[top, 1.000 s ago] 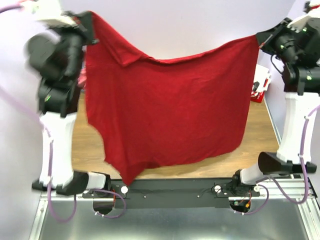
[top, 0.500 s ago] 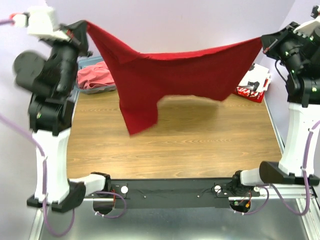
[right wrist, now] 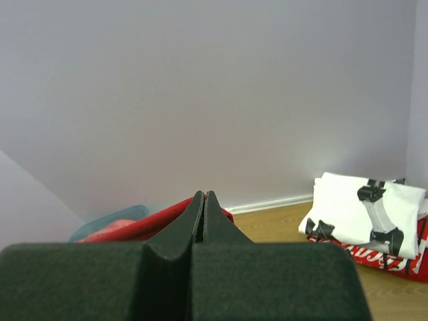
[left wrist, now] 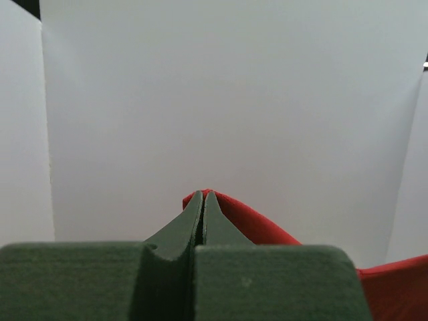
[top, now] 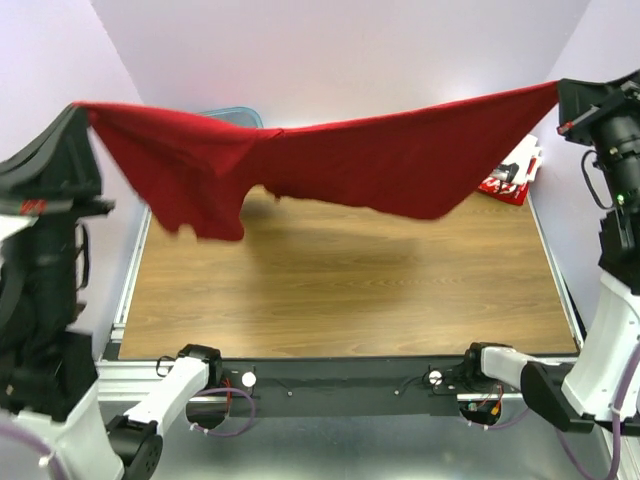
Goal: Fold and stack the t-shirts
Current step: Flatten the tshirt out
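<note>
Both arms have swung outward since a second ago. Then the deep red t-shirt (top: 380,165) hung like a broad curtain in front of the table; now it is drawn out into a long, nearly level band across the upper part of the top view, running from the upper left to the upper right edge.

At the left end the left gripper (left wrist: 203,198) has its two dark fingers pressed flat together, with a fold of the red cloth pinched at their tips. At the right end the right gripper (right wrist: 203,198) is likewise clamped tight on an edge of the same shirt, and the cloth trails off to the lower left of that wrist view.

Between the two holds the shirt sags gently. Its lowest flap hangs left of centre, and the whole garment is in the air above the wooden table (top: 350,290) without touching it, casting a soft shadow on the boards.

Behind the shirt, in the upper left of the top view, the rim of a teal tub (top: 235,115) shows. In the right wrist view a paler coral-red cloth (right wrist: 107,231) lies inside it.

At the table's far right edge a folded white t-shirt with black prints (right wrist: 364,207) lies on top of a red t-shirt with white lettering (right wrist: 394,262).
</note>
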`<act>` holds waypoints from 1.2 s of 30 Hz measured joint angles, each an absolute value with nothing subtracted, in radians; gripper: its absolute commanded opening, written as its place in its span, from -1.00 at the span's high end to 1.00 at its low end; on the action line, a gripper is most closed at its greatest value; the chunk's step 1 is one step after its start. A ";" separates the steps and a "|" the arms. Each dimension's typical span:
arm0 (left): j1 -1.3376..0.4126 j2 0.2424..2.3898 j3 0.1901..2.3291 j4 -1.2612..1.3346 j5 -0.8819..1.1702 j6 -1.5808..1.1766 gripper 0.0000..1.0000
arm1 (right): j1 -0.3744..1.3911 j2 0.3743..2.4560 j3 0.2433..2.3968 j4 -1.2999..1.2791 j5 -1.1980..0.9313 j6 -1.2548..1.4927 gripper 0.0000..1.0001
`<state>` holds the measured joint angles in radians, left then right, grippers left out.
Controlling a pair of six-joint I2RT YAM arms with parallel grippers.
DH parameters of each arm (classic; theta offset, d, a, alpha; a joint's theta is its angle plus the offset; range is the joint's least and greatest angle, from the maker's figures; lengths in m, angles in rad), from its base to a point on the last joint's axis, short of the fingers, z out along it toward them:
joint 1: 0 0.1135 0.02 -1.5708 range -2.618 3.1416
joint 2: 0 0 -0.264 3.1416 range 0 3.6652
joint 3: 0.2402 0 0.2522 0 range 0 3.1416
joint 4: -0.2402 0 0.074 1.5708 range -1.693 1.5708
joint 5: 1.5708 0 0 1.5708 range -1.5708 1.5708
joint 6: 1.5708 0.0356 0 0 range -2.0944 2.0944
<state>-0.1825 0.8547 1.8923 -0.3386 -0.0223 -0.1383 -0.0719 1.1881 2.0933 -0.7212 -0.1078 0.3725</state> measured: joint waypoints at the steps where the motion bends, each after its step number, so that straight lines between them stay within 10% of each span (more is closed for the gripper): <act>1: -0.183 0.838 1.900 -0.338 -0.022 -0.134 1.00 | -0.072 1.182 2.102 -0.724 -0.105 0.373 0.99; 18: -0.183 0.932 1.759 -0.146 0.176 -0.115 1.00 | -0.071 1.091 1.919 -0.656 0.127 0.357 0.99; 26: -0.189 1.438 1.590 0.009 0.243 -0.130 1.00 | -0.071 1.298 1.525 -0.459 0.229 0.357 0.99; 29: -0.197 1.691 1.691 0.010 0.240 -0.121 -0.11 | -0.073 1.482 1.485 -0.379 0.258 0.363 0.97; 30: -0.199 1.764 1.734 0.012 0.238 -0.121 -0.96 | -0.073 1.538 1.489 -0.350 0.266 0.367 0.76; 32: -0.206 1.948 1.897 -0.001 0.234 -0.112 -0.97 | -0.076 1.688 1.513 -0.319 0.274 0.374 -0.16; 36: -0.232 2.194 2.224 -0.062 0.213 -0.108 -0.97 | -0.081 1.862 1.571 -0.303 0.277 0.376 -0.70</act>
